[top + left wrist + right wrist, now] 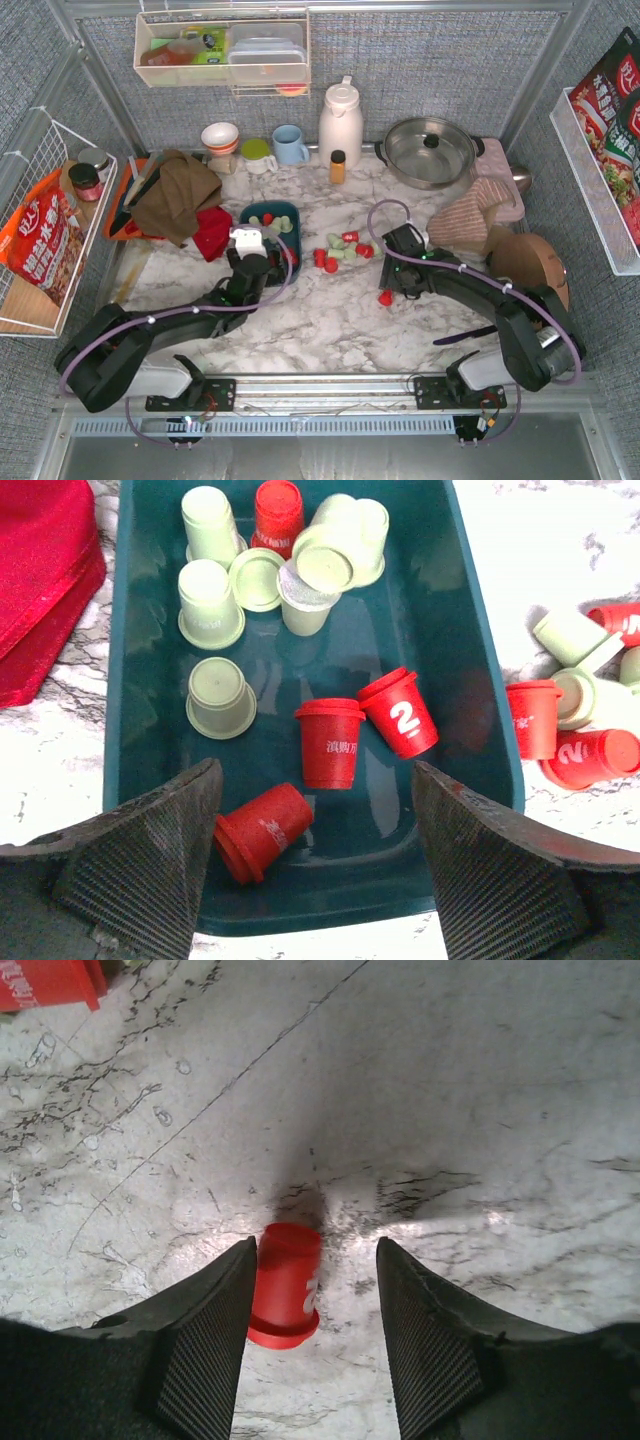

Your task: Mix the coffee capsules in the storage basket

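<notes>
The dark teal storage basket (pixel 140 680) holds several mint green capsules (pixel 220 695) at its far end and three red capsules (pixel 330 742) nearer me. My left gripper (pixel 315 815) is open and empty over the basket's near end, with one red capsule (pixel 262 830) lying by its left finger. In the top view the left gripper (pixel 250 243) covers part of the basket (pixel 293 213). Loose red and green capsules (pixel 342 250) lie on the table right of the basket. My right gripper (pixel 318 1252) is open around a lone red capsule (pixel 288 1282), which lies on the marble against the left finger.
A red cloth (pixel 212 232) and a brown cloth (pixel 175 195) lie left of the basket. A black-capped orange bottle (pixel 338 166), white jug (pixel 340 122), cups (pixel 290 145) and a steel pot (pixel 430 150) line the back. A wire basket (pixel 45 230) hangs at left.
</notes>
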